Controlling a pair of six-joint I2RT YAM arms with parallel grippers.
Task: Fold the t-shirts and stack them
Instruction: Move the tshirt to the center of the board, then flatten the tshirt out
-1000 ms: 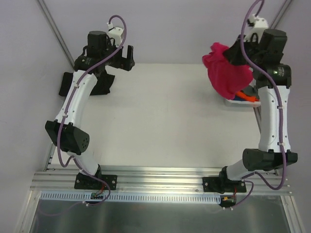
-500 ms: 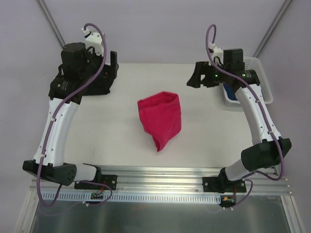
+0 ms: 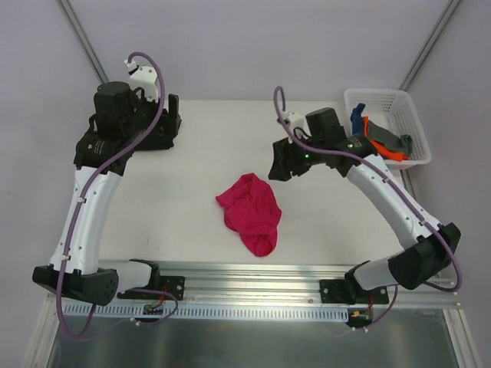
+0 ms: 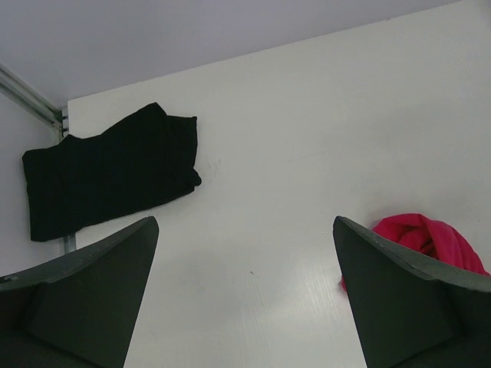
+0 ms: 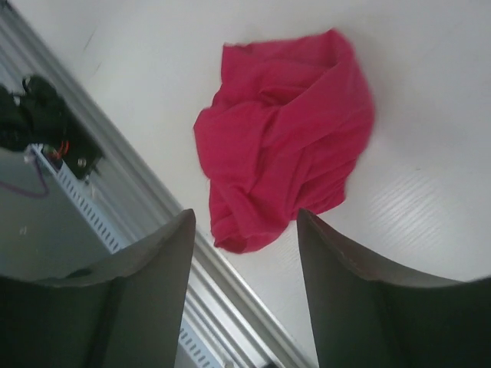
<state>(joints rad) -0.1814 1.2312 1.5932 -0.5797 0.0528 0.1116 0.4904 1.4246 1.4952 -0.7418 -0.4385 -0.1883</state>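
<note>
- My right claw [image 5: 245, 222] hangs over the tabletop [image 3: 199, 176] with its fingers apart and nothing between them. In the top view it sits just beyond the far right side of the crimson t-shirt.
- The crimson t-shirt [image 3: 249, 211] lies crumpled in a loose heap near the middle of the tabletop, toward the near edge. It touches neither claw.
- From my right wrist, the heap shows between my two fingers [image 5: 138, 299]. Its lower tip comes close to the aluminium rail [image 5: 161, 238] that runs along the near edge.
- My left claw [image 4: 244, 230] is spread wide and holds nothing. It is over the far left part of the tabletop, well apart from the crimson shirt.
- The black t-shirt [image 4: 107, 180] lies flat and roughly folded at the far left corner of the tabletop. In the top view my left arm [image 3: 100, 184] and wrist cover most of it.
- The white basket [image 3: 376, 91] stands at the far right corner, off to the side of my right arm [image 3: 383, 192].
- Inside the basket are a blue t-shirt [image 3: 358, 119], an orange t-shirt [image 3: 383, 147] and a grey t-shirt [image 3: 400, 141], bunched together against its near side.
- A purple cable [image 3: 278, 103] loops up from my right wrist.
</note>
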